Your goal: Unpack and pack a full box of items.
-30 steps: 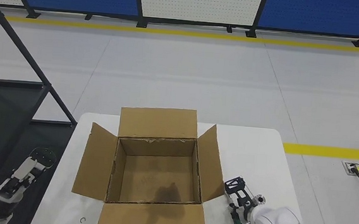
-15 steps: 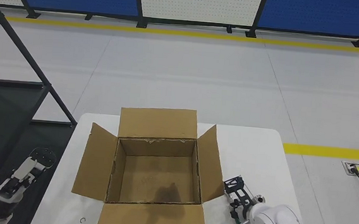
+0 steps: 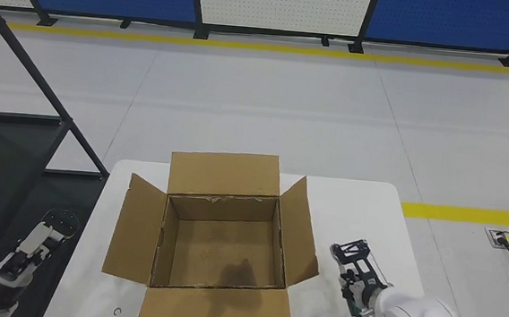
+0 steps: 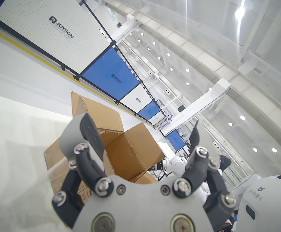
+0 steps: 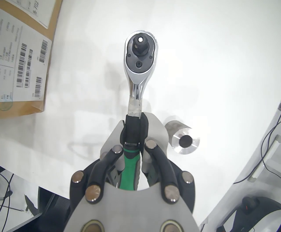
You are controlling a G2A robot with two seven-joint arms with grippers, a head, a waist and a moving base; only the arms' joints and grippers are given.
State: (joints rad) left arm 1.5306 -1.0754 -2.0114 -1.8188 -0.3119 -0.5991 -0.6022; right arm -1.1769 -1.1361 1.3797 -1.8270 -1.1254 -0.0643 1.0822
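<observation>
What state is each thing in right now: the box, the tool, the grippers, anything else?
box, open, flaps folded out, nothing inside.
ratchet, clamped by its handle, head pointing out past the fingers.
right gripper, shut on the ratchet.
left gripper, open, empty.
socket, loose on the table beside the right gripper.

Overhead camera looks down; both wrist cameras glimpse the box [image 3: 225, 172].
</observation>
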